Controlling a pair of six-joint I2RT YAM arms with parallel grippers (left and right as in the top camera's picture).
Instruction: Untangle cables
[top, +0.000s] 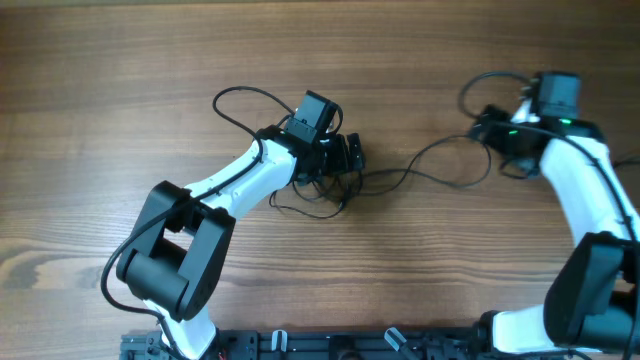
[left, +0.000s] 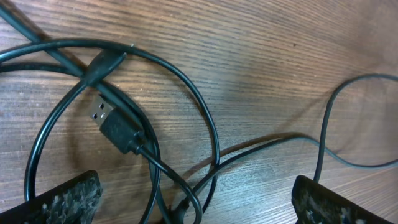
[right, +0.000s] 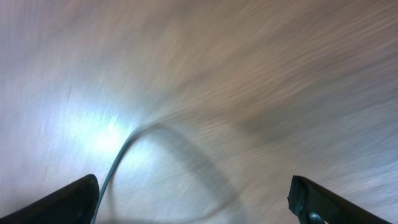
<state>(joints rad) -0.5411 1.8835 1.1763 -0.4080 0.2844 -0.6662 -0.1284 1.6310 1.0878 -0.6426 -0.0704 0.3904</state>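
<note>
The right wrist view is smeared with blur: only one of the cables (right: 114, 168) shows there, a thin line curving up from beside the lower-left finger across a patch of glare, with a soft dark arc next to it that may be its shadow. Whether it touches that finger cannot be told. From overhead, the left gripper (top: 347, 155) and its wrist cover the middle of the tangle, so the way the cords cross beneath is hidden. The right gripper (top: 492, 128) reads as a dark mass against dark arm wiring, and the far end of the cord is lost there. The left wrist view cuts the loops off at its left and bottom edges. The cables are thin black cords lying on the wooden counter (top: 120, 80): a small bunch of loose loops under and just below the left gripper near the middle, and a long strand (top: 400, 172) snaking right from it toward the right gripper. Up close, a round loop (left: 212, 124) overlaps other cords, and a USB plug (left: 109, 121) with a silvery tip lies flat inside it. Both grippers stand wide. The left has cords on the counter between its fingers, none pinched; the right holds nothing.
</note>
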